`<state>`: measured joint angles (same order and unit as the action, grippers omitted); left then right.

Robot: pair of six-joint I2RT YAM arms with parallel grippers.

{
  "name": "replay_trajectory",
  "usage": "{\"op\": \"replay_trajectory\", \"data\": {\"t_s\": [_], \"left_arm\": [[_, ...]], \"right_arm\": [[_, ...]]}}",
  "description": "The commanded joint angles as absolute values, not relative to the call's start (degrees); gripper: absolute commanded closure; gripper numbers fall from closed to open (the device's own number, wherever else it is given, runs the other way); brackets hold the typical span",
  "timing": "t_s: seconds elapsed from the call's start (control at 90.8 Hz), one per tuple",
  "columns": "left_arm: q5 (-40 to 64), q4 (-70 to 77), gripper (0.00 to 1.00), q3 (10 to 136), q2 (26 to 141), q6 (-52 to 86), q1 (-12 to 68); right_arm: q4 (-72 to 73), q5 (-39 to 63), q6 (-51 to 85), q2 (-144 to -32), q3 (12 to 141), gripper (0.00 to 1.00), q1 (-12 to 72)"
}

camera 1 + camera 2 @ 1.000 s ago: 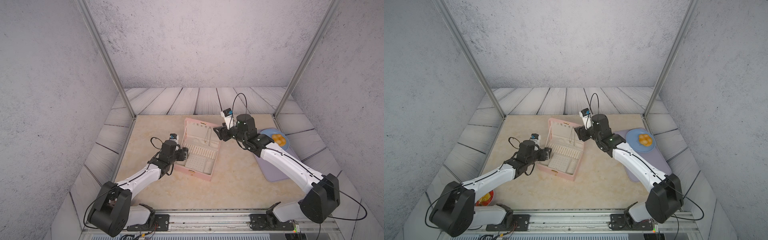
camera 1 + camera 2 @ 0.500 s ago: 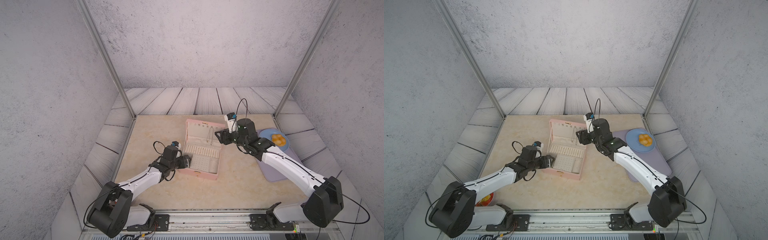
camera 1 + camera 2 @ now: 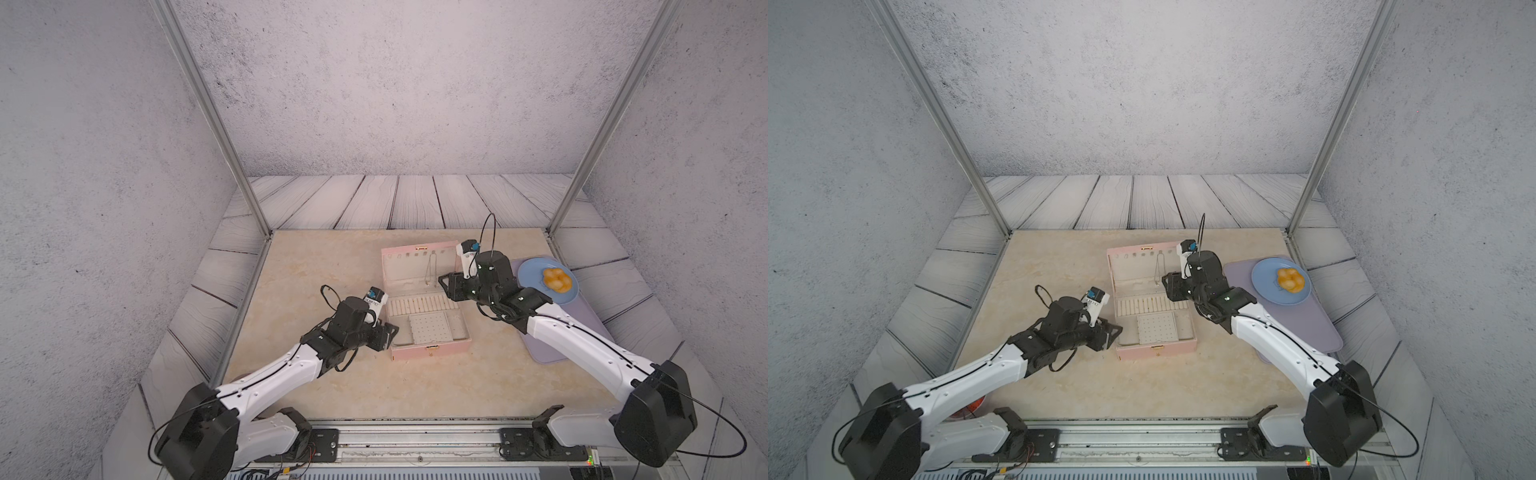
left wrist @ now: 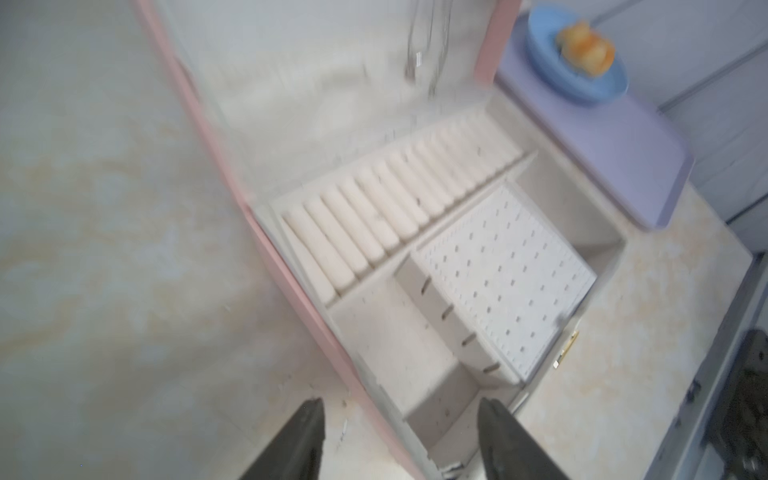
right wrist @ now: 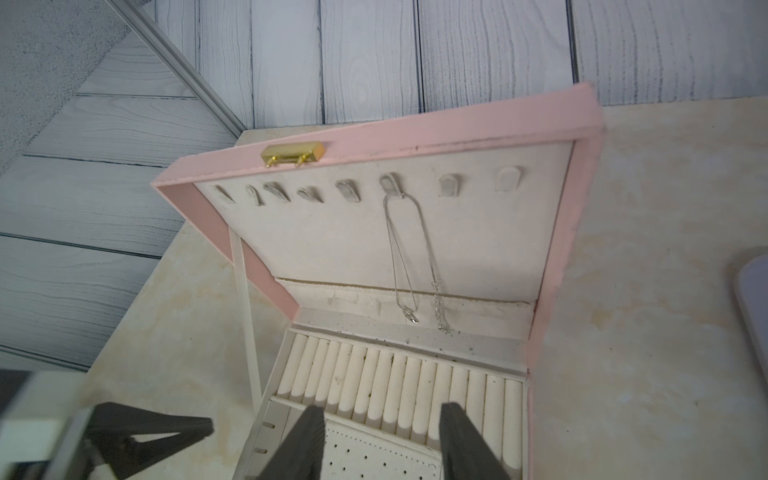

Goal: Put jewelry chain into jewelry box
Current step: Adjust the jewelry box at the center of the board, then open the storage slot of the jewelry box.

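You have the left gripper (image 4: 401, 411) released, fingers parted at the left wall of the open pink jewelry box (image 3: 432, 351), grasping nothing. The jewelry chain (image 5: 405, 305) hangs from a hook inside the raised lid. Your right gripper (image 5: 382, 409) stands parted, empty, over the ring slots

Grey speckled walls (image 3: 395, 83) stand on three sides. Pale wood-grain planks (image 3: 415, 203) ring a beige marbled tabletop (image 3: 332, 266). Two metal posts (image 3: 214, 116) rise from its far corners. Light is even and soft.
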<state>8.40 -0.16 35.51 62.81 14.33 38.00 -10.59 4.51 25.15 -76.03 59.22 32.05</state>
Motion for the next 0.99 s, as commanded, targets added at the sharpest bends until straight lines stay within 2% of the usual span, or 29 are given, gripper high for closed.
{"op": "replay_trajectory", "data": {"t_s": [0.0, 0.176, 0.418, 0.705, 0.98], "left_arm": [[0.1, 3.8, 0.44, 39.9, 62.7, 6.2, 37.9], [1.3, 0.0, 0.49, 52.1, 75.6, -1.0, 38.9], [-4.2, -3.0, 0.50, 62.7, 88.0, -10.7, 39.9], [-8.4, -3.5, 0.46, 67.9, 96.3, -13.4, 39.9], [-8.1, -3.6, 0.51, 68.9, 100.4, -13.9, 39.9]], "right_arm": [[-8.5, 5.8, 26.6, -76.5, 58.3, 0.54, 31.9], [-7.3, 7.2, 26.7, -77.4, 57.8, 0.54, 31.8], [-5.4, 6.6, 26.8, -76.2, 55.5, 0.54, 30.8], [-3.7, 8.1, 26.5, -76.6, 54.8, 0.54, 30.0], [-3.1, 8.5, 26.6, -76.6, 54.6, 0.54, 29.8]]}}
